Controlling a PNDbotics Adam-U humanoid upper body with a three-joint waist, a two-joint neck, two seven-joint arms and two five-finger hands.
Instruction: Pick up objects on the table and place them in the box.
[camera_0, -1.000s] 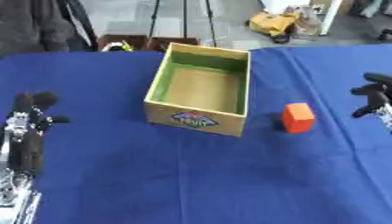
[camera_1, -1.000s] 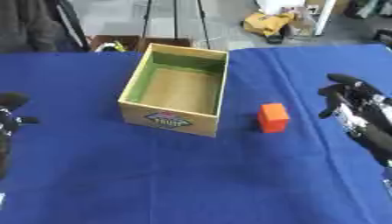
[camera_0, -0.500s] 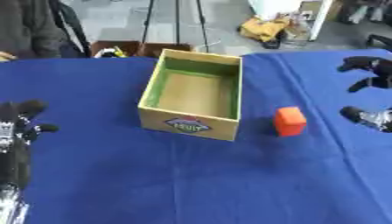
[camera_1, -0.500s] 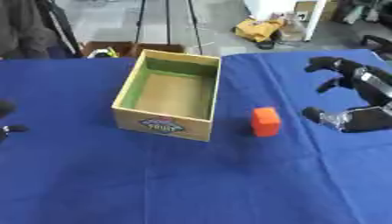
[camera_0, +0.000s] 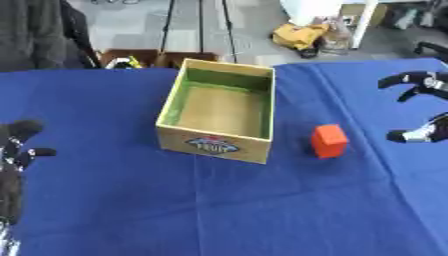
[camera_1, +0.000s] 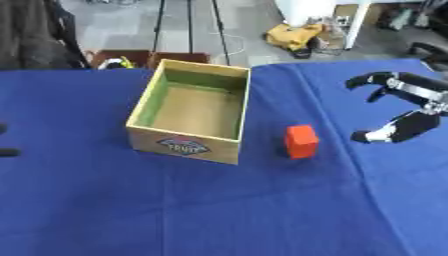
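Right hand (camera_1: 411, 107): black fingers, silver-white segments. Left hand (camera_0: 16, 150): black, rounded fingertips.

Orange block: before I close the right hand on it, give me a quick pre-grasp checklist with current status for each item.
1. Orange block standing free on the blue tablecloth, apart from the box: ok.
2. Right hand open, fingers and thumb spread toward the block: ok.
3. Right hand around the block: not ok, it is off to the block's right with cloth showing between.
4. Box open, nothing seen inside: ok.
5. Left hand away from the box and block, at the left edge: ok.
6. Height of the right hand above the cloth: cannot tell.
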